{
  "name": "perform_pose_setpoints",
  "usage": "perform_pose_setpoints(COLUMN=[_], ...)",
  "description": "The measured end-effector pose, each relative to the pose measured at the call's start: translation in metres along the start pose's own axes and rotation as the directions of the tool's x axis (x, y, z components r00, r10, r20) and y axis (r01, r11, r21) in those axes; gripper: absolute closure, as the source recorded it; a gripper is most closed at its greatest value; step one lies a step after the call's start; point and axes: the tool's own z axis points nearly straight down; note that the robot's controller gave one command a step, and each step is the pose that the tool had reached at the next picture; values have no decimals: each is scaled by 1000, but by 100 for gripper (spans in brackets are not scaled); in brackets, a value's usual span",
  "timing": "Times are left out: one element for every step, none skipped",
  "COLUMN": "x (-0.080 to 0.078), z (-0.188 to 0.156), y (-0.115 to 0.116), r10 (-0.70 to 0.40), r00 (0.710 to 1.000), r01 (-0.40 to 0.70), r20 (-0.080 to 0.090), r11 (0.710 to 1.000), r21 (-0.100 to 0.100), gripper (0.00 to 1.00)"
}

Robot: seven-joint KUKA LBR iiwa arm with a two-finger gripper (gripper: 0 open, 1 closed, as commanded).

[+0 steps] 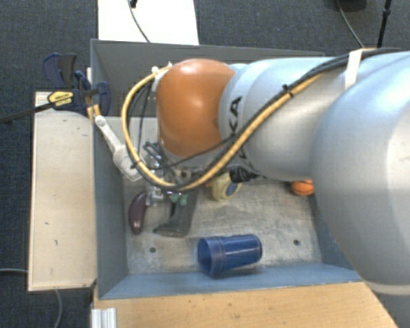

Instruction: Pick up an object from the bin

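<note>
The gripper (172,219) is set low over the left part of the grey metal bin (109,238), as a pick from the floor requires. Its dark tip is just beside a dark maroon oblong object (137,212), which we judge the nearest candidate. We cannot tell whether the gripper is wide or narrow, because the orange wrist cover (191,104) masks its upper part. A blue plastic cylinder (229,253) lies on its side by the front wall, apart. The arm partly hides a pale yellow round item (223,187) and a small orange object (302,188).

Single camera above bin (108,224); slightly oblique (arm (342,115) from right); close.
</note>
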Motion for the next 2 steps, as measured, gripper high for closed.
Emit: perform_pose_setpoints(x=[2, 2], z=[2, 3], y=[-4, -5], r10=[-191, -169], r00=[982, 986], r01=[191, 169], r20=[0, 0], r11=[982, 986], r21=[-1, -1], gripper=[100, 100])
